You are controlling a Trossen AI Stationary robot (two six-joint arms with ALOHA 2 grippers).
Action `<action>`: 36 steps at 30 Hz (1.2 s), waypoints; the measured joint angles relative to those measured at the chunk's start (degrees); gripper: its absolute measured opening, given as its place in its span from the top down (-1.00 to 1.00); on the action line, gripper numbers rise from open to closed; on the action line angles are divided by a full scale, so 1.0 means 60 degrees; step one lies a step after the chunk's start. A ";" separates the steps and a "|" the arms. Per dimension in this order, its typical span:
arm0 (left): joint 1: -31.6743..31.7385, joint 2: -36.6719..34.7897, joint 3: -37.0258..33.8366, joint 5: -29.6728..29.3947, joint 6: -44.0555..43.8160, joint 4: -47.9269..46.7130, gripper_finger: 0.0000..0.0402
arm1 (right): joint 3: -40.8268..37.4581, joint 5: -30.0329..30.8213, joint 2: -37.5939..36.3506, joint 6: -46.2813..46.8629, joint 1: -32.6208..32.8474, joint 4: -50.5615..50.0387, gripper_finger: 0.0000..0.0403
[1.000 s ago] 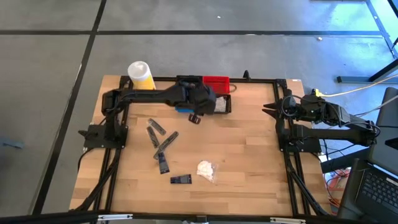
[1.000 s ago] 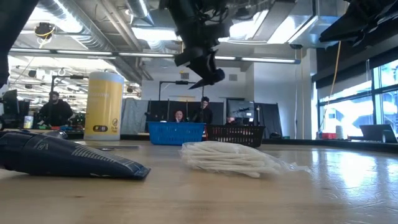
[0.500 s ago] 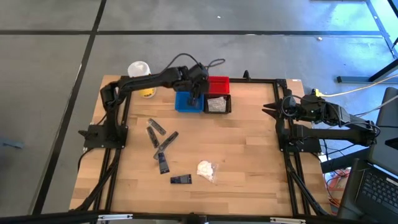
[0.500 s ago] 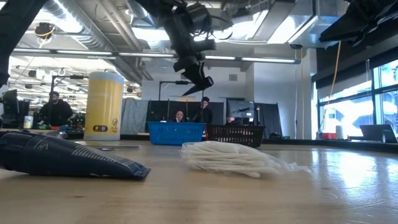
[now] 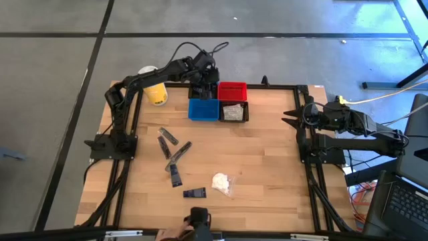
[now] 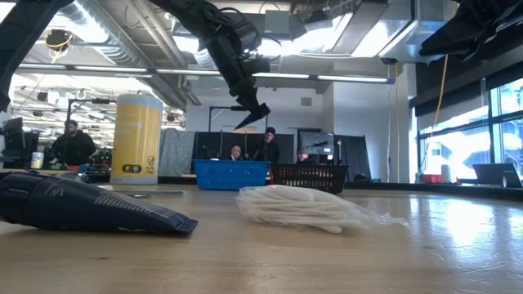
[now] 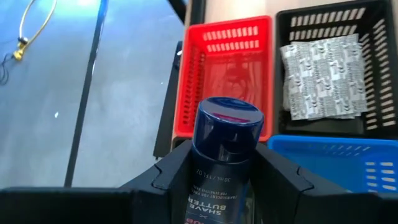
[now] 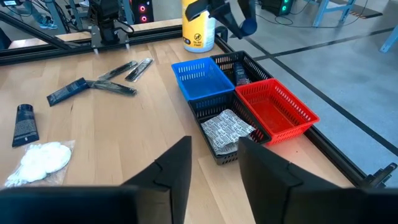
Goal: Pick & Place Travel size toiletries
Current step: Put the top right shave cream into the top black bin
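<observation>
Left tool (image 7: 217, 180) clamps navy tube (image 7: 225, 149), base hidden.

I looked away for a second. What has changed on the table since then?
The left tool, shut on a dark navy tube, swung from over the blue bin toward the table's far edge and now hangs by the red bin. Nothing was let go. The right tool stayed parked at its side; the tubes on the table and the white wad lie as before.

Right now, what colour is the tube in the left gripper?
Dark navy tube with white lettering, clamped in the left gripper; clearest in the left wrist view.
</observation>
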 joint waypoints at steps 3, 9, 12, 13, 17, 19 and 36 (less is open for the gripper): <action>0.0182 0.0000 0.0000 -0.0007 -0.0208 0.0005 0.29 | 0.0000 -0.0001 -0.0001 -0.0003 0.0000 -0.0001 0.30; 0.0454 0.0000 0.0000 -0.0015 -0.0777 0.0205 0.29 | 0.0000 0.0000 -0.0001 0.0000 -0.0002 -0.0002 0.25; 0.0482 0.0097 0.0000 -0.0026 -0.0919 0.0346 0.29 | 0.0000 -0.0002 -0.0002 -0.0001 0.0000 -0.0003 0.22; 0.0504 0.0174 0.0000 -0.0022 -0.0945 0.0349 0.29 | 0.0000 -0.0003 -0.0001 0.0000 0.0000 -0.0002 0.22; 0.0508 0.0611 -0.0004 -0.0049 -0.1083 0.0388 0.29 | 0.0000 -0.0003 0.0000 0.0000 -0.0004 0.0000 0.18; 0.0525 0.0825 -0.0004 -0.0126 -0.1120 0.0389 0.29 | 0.0000 0.0000 0.0000 0.0000 -0.0004 -0.0004 0.17; 0.0716 0.2003 -0.0007 -0.0769 -0.1585 0.0133 0.29 | -0.0001 -0.0003 0.0000 -0.0001 -0.0004 -0.0004 0.06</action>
